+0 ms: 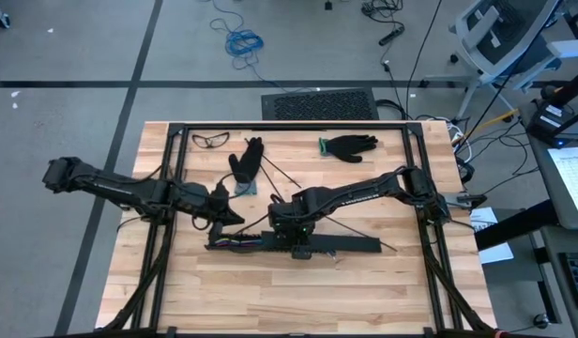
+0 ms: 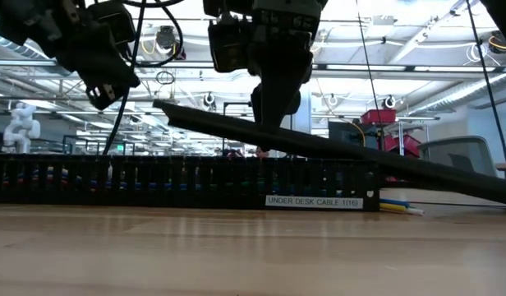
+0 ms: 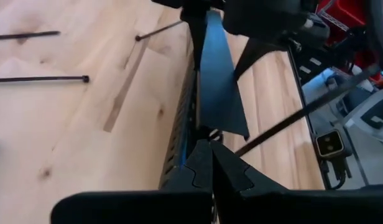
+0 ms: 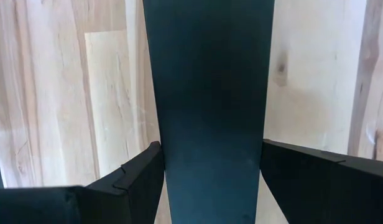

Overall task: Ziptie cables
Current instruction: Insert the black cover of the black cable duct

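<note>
A black slotted strip (image 1: 261,242) lies along the table's middle, labelled at its right end (image 2: 313,201). The cables (image 2: 397,206), thin multicoloured wires, lie inside it and stick out of that end; coloured wires also show at its left end (image 1: 235,242). A flat black cover strip (image 2: 335,148) slants above it, with my right gripper (image 4: 210,180) part open around it. My left gripper (image 3: 211,163) is shut and hovers just past the cover's raised left end (image 2: 163,107), above the slotted strip. I see nothing between its fingers. My right gripper pinches the cover strip's two long edges (image 4: 159,155) between its fingers (image 4: 132,177), left of the cover's middle. The fingers come steeply from above and lie across the strip. The cover hangs tilted, left end raised and right end (image 2: 491,185) sloping down toward the table.
Loose black zip ties (image 3: 39,79) lie on the wood beyond the strip. Two black gloves (image 1: 247,161) (image 1: 348,146) and safety glasses (image 1: 211,140) lie near the far edge. Black frame rails (image 1: 167,178) run along the table's left, right and far sides.
</note>
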### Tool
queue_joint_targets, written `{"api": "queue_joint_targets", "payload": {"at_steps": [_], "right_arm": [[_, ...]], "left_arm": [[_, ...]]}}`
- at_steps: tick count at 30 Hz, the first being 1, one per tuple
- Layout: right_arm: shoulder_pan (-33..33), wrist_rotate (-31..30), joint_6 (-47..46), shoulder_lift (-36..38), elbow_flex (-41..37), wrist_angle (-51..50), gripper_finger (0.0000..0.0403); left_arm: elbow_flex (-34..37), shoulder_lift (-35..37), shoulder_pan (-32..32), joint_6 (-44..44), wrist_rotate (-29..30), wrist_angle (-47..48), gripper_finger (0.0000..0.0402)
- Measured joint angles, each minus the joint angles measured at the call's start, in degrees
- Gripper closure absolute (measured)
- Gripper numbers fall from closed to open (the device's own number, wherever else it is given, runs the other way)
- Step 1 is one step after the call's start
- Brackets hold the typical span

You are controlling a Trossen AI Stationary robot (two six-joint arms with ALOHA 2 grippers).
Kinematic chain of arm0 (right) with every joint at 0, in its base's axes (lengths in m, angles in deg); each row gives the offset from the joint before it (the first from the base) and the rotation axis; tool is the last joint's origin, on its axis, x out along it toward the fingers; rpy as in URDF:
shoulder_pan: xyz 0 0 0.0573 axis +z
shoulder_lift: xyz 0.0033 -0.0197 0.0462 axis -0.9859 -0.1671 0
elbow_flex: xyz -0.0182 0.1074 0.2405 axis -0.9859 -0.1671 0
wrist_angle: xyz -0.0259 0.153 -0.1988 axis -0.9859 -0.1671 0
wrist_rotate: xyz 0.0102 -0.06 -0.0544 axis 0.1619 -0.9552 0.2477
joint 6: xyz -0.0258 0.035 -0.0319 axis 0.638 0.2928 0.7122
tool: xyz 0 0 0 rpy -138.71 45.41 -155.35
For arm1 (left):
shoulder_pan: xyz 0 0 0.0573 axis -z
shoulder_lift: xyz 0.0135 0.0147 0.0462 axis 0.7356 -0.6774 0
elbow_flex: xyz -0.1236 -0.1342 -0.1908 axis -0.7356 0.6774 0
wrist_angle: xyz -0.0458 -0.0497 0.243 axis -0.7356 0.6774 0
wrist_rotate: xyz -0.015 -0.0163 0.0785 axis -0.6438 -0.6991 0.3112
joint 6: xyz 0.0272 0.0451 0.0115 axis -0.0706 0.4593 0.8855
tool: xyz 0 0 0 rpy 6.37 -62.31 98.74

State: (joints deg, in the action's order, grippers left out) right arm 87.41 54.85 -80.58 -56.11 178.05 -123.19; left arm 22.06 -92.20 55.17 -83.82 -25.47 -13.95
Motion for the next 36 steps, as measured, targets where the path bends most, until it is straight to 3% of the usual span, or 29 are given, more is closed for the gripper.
{"api": "queue_joint_targets", "payload": {"at_steps": [13, 19, 36], "right_arm": [[0.0, 0.0, -0.3, -0.5, 0.0, -0.1, 0.0163], [0.0, -0.1, -0.1, -0.5, 0.0, -0.1, 0.0163], [0.0, -0.2, -0.1, -0.6, 0.1, 0.2, 0.0163]], "left_arm": [[0.0, -2.9, 2.8, 0.0, 0.0, -5.5, 0.0402], [0.0, -8.8, 5.3, 3.1, -2.4, -5.7, 0.0402], [-2.0, -20.4, 5.7, 14.5, -2.2, -21.2, 0.0402]]}}
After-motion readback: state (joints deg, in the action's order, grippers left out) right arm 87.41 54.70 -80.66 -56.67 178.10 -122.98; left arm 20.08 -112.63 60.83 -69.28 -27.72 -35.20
